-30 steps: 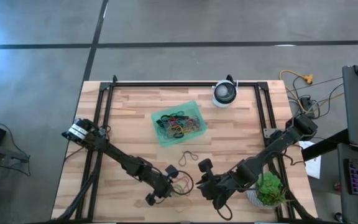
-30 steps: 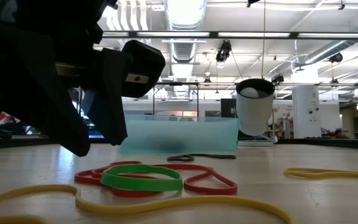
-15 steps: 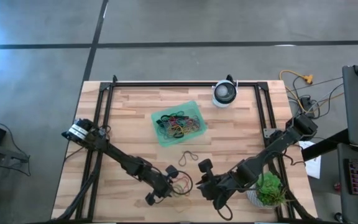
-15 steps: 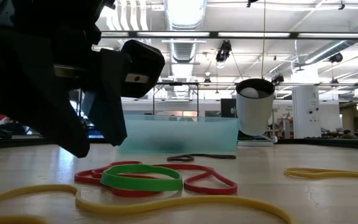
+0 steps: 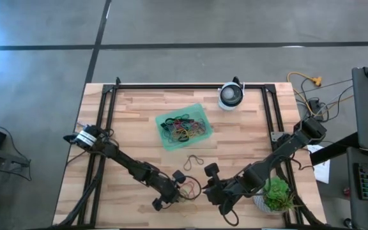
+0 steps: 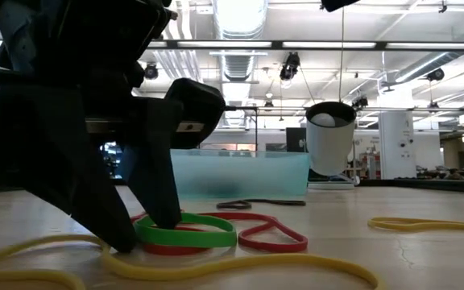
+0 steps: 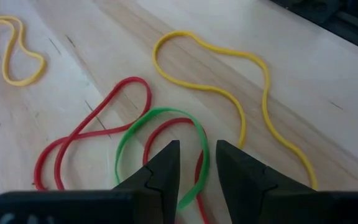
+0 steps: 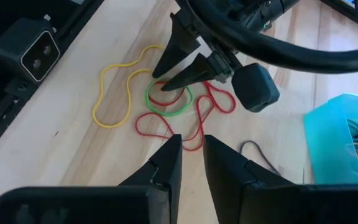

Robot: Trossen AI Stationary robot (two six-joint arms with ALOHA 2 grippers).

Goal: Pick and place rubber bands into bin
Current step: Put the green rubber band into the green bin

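Left gripper is down at the desk near its front edge, jaws parted by a narrow gap, tips planted at the green band. In the left wrist view the green loop's far arc runs right ahead of the 2 tips and one side passes between them, so the band lies straddled rather than off to a side; nothing pinched yet. Low view agrees: 1 finger tip lands on or just inside the green loop, the other just outside it.

Green band overlaps a red band, which twists under it, so a close could catch both. A long yellow band curls just beside them, long axis running away from the jaws.

Right gripper hovers near the same cluster, jaws slightly apart, holding nothing. Left arm is the nearer one.

The bin, already carrying many bands, sits mid-desk, well apart from the cluster, toward the back. A dark band lies between the bin and the grippers.

Hard to tell: whether the tips actually touch wood, and whether red sits inside the gap; high view hides the cluster under the left arm.
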